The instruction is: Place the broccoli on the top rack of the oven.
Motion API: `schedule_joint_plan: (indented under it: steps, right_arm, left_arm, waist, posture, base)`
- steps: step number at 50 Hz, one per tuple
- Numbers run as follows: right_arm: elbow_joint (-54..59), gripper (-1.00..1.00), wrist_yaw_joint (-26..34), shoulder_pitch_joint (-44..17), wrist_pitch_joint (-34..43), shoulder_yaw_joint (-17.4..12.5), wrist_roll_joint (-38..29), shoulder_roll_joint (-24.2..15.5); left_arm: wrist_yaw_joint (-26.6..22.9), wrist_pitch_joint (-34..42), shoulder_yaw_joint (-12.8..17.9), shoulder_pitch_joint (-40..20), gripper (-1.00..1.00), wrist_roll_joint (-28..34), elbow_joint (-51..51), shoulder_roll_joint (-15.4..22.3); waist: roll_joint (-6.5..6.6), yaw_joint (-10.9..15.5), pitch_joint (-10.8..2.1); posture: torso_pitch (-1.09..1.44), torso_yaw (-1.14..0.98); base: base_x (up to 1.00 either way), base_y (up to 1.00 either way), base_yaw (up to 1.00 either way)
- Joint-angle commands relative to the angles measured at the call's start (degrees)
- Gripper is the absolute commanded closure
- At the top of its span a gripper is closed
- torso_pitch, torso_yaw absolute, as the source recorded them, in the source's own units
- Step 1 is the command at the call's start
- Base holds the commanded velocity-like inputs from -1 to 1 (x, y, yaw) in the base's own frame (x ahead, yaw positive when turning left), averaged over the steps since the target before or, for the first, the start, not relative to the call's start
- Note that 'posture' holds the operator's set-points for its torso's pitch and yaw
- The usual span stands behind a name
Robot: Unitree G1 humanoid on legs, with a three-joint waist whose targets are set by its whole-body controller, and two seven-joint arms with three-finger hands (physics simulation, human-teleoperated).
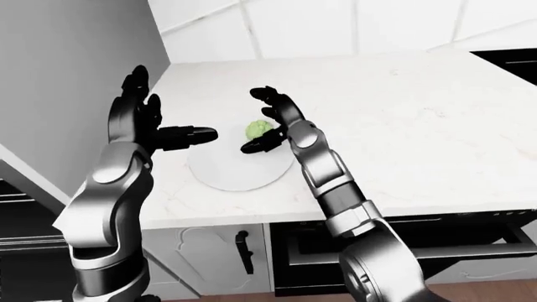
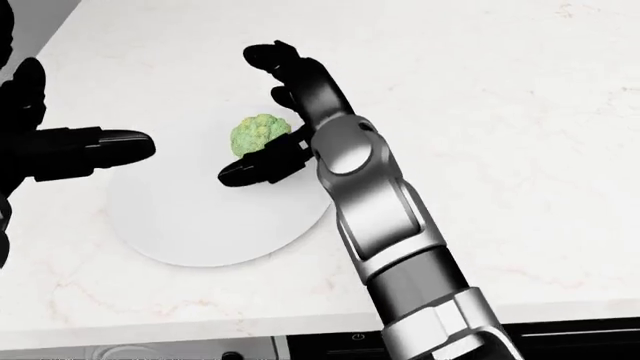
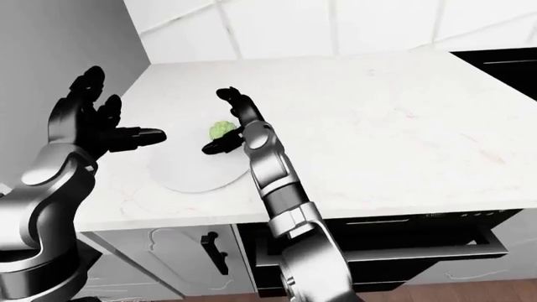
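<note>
My right hand open, fingers spread around the broccoli, thumb under its near side, not closed on it. My left hand open too, well left. Broccoli sits on the white plate, on the marble counter; oven below
</note>
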Motion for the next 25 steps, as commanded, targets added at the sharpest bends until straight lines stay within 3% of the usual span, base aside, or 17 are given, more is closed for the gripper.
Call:
schedule_joint_plan:
  steps: [1,25]
  right_arm:
    - [-2.26,-0.59,-0.3,-1.69,-1.52,-0.04,-0.3,0.01]
    - [-0.72,-0.4,-0.35,-1.58,-2.24,-0.18,-0.81,0.07]
  left_arm:
    - [0.05,-1.69,0.57,-1.54,-1.0,0.21,-1.75,0.69]
    - [0.03,-2.16,0.45,-1.7,-1.0,0.36,-1.07,0.44]
  waist:
    - [0.3,0.0,-1.54]
    - [0.18,0.06,-1.83]
  posture:
    - [0.0,0.0]
    - [0.0,0.0]
  base:
    - [0.0,0.0,0.0]
    - [0.0,0.0,0.0]
